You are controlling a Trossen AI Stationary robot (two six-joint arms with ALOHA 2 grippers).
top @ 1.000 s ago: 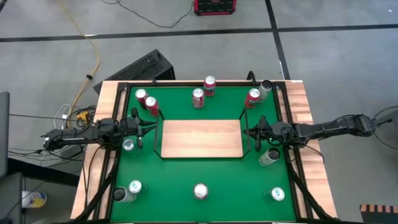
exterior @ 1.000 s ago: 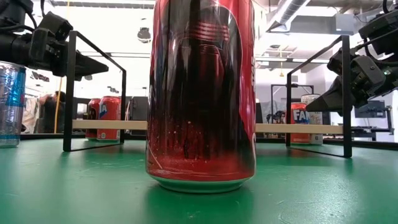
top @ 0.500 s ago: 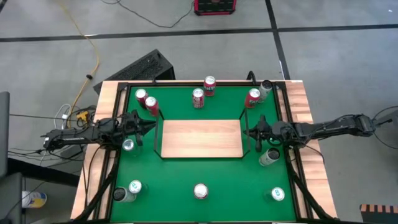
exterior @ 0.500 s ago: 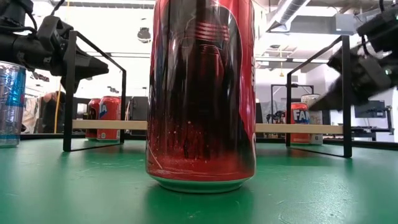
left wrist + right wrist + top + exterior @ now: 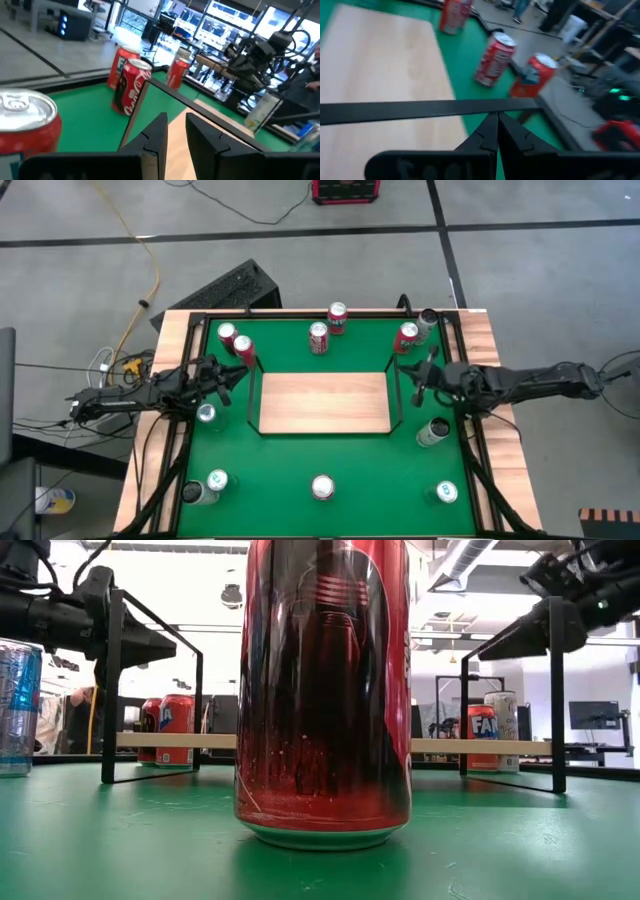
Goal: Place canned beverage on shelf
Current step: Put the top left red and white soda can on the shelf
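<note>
The left gripper (image 5: 234,376) hung just outside the shelf's (image 5: 322,402) left wire rail (image 5: 254,395), its fingers (image 5: 156,137) set a narrow gap apart with nothing between them. Just ahead of it, outside the rail, stood two red cans (image 5: 236,343) at the table's (image 5: 300,460) far left corner, and a silver can (image 5: 207,414) sat close beside it on the near side.

The right gripper (image 5: 421,376) hovered at the shelf's right rail (image 5: 397,390), its fingers (image 5: 490,134) pressed together and gripping nothing; the rail bar crossed right in front of their tips. A red can (image 5: 406,336) stood just beyond this gripper toward the far edge, and a pale can (image 5: 433,431) lay near it on the other side.

The shelf board lay bare between the two grippers. Every can stood on the green table around it, including two red ones (image 5: 327,327) behind the shelf and one (image 5: 322,690) in front.
</note>
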